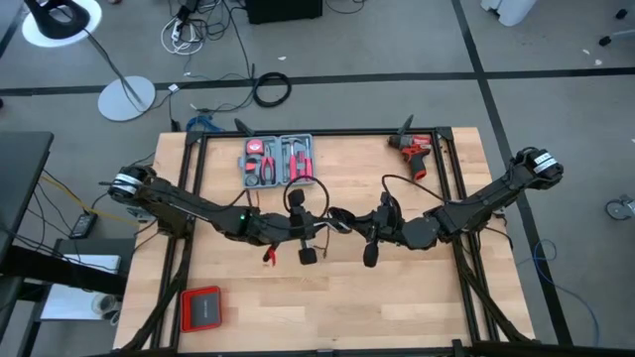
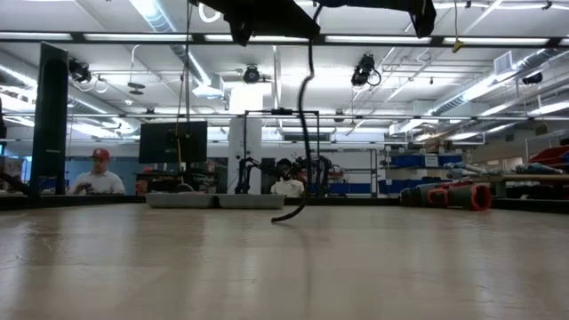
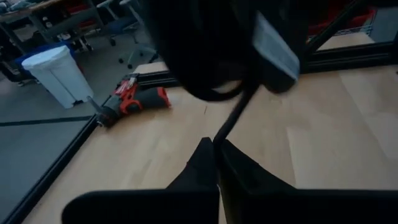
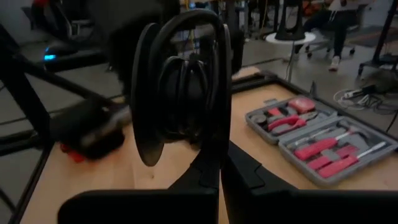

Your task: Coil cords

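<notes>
Your two arms reach in from the sides and meet over the middle of the wooden surface [image 1: 397, 297], both raised above it. The left tool [image 1: 303, 230] is closed narrow on the black cable [image 1: 342, 218]; in the left wrist view the cable [image 3: 233, 121] rises from between the pinched fingers [image 3: 202, 165]. The right tool [image 1: 375, 233] is also closed on this cable, and its wrist view shows the cable [image 4: 214, 93] bent in a loop above its fingers [image 4: 239, 165]. The cable hangs between the two tools, in a small coil. In the low view its loose end [image 2: 298, 200] hangs down and comes near the surface.

On the far side you have an open grey tool case [image 1: 278, 159] with red-handled tools, and a red drill [image 1: 415, 151] near the far right corner. A red and black box [image 1: 201, 308] lies near the front left corner. The middle and front right of the surface give free room. A black frame [image 1: 327, 134] runs along the edges. Behind the surface a person [image 2: 98, 178] sits in the room.
</notes>
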